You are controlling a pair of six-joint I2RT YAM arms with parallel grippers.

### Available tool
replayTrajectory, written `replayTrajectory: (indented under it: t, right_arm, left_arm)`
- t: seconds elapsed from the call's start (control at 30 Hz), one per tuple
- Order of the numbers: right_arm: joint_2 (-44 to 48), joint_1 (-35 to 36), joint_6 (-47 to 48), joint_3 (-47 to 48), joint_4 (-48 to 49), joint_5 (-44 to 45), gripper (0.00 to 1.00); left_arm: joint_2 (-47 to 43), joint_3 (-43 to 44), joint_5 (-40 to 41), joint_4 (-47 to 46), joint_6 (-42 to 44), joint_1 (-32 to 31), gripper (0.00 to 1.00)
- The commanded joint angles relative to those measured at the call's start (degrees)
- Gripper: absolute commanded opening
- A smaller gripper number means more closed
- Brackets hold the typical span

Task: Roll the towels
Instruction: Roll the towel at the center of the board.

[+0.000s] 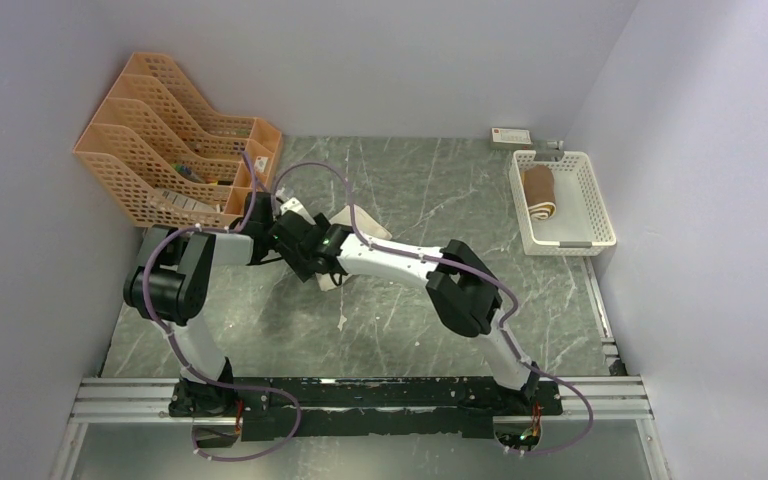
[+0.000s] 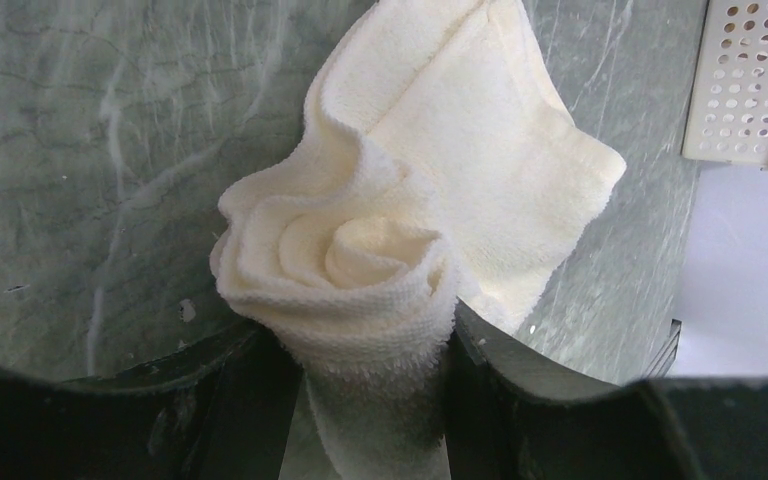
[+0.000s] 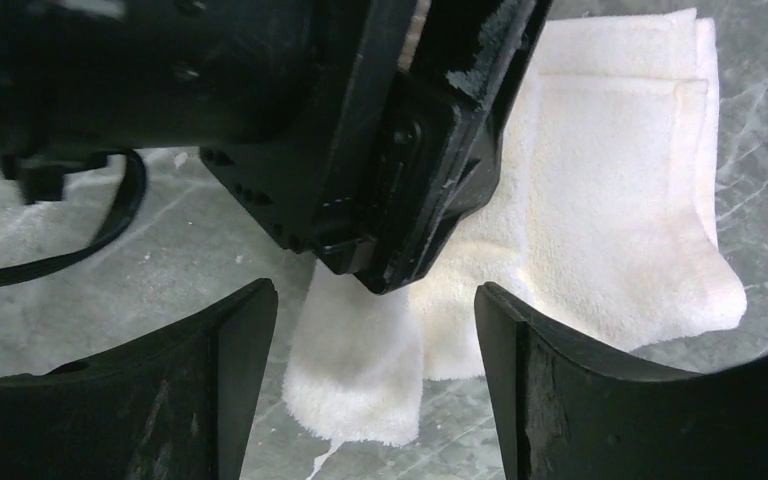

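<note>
The left gripper (image 2: 365, 340) is clamping the coiled end of the cream-white towel (image 2: 480, 150) between its fingers, the spiral facing back along them while the loose remainder is lying flat on the table (image 2: 80, 150) ahead of the tips. The right gripper (image 3: 375, 330) is hovering with jaws parted and empty, the left gripper's black body just ahead of its tips and the cream-white towel spreading beyond. The brown towel (image 1: 539, 193) is sitting rolled in the white basket (image 1: 600, 215), well off to the right of both grippers.

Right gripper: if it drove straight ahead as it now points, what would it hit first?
Probably the cream towel, its end lying between the open jaws; the left gripper clamping it may come first, depth unclear.
</note>
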State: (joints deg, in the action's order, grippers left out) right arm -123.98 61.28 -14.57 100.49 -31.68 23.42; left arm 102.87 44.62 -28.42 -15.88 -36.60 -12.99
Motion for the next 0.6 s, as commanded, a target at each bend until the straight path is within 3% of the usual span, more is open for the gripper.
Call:
replayTrajectory:
  t: [0.0,0.2,0.5,0.57]
  right_arm:
    - [-2.1,1.0,-1.4,2.8,-1.9,2.0,0.71]
    - [-3.3,1.1,-2.7,3.2,-2.8,1.8,0.56]
    - [-5.8,1.2,-4.1,3.4,-3.2,5.5,0.45]
    - [-6.4,1.1,-4.3,3.5,-2.9,5.6,0.34]
  left_arm:
    - [4.9,-1.4,3.9,6.5,3.2,-0.2,0.62]
    - [5.4,-1.2,3.5,6.7,3.2,-0.3,0.62]
    - [6.0,-1.0,3.0,6.7,3.3,-0.2,0.62]
    - [6.0,-1.0,2.9,6.8,3.4,-0.2,0.62]
